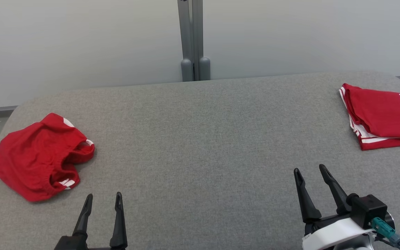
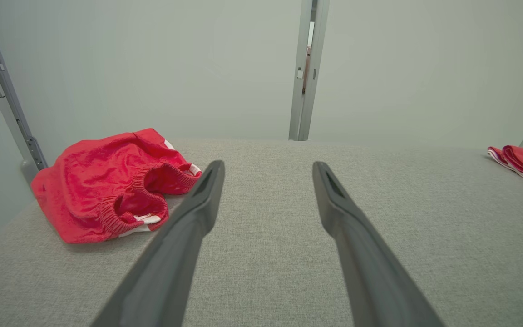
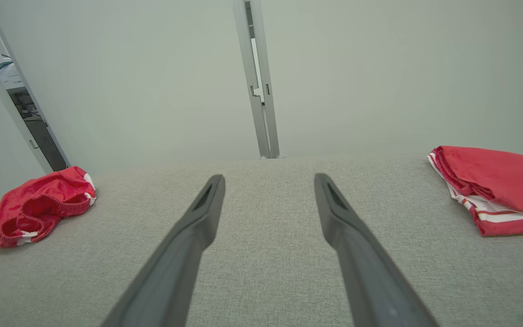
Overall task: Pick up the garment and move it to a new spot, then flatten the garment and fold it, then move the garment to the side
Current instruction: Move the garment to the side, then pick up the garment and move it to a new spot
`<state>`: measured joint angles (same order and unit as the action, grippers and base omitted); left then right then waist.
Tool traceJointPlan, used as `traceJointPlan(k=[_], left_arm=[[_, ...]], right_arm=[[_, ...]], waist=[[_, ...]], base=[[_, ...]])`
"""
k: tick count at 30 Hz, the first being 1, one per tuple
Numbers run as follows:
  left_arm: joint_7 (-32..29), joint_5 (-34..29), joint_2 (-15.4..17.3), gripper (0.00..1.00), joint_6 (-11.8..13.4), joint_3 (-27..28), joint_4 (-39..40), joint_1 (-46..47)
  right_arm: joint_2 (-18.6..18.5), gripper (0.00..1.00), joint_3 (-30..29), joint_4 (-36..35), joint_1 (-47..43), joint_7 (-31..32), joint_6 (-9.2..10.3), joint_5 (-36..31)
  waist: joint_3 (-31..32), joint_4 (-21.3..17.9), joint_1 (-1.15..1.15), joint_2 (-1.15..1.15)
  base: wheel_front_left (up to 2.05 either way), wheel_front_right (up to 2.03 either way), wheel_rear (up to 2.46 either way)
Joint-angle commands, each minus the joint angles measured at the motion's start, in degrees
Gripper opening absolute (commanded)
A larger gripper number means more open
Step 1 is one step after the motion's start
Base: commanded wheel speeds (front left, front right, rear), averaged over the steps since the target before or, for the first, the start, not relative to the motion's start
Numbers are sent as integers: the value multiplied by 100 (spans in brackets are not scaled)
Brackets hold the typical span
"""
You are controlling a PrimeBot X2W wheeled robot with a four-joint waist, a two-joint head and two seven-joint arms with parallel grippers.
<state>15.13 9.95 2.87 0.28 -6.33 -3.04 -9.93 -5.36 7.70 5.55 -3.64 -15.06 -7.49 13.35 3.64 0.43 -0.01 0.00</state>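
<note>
Grey fabric-covered desk (image 1: pixel 200 139), far corners rounded. At 9 o'clock, near the left edge, red shorts (image 1: pixel 36 158) lie crumpled. At 2 o'clock, near the right edge, a white-trimmed red jersey (image 1: pixel 384 116) lies folded. Items well apart.

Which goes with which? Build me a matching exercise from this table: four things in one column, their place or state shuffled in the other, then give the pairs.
Things
1. red shorts
2. red jersey
3. left gripper
4. grey metal post

Place or state
A. folded, at the right of the grey table
B. upright behind the far edge
C. crumpled, at the left
D. open, holding nothing

Pairs: 1-C, 2-A, 3-D, 4-B.
</note>
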Motion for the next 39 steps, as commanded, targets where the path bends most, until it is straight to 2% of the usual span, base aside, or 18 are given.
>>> traceJointPlan(k=[1,31,39], left_arm=[[0,-11,6,100,25,2,8,-61],[0,45,6,100,-85,-22,-107,-19],[1,-76,7,100,-160,-57,-149,20]], right_arm=[[-17,100,6,11,-53,-14,0,14],[-55,100,122,24,-86,-14,0,96],[-108,100,185,15,-99,-14,0,160]], waist=[[-3,-4,1,0],[-64,78,1,0],[-110,351,1,0]], base=[[0,0,0],[0,0,0],[0,0,0]])
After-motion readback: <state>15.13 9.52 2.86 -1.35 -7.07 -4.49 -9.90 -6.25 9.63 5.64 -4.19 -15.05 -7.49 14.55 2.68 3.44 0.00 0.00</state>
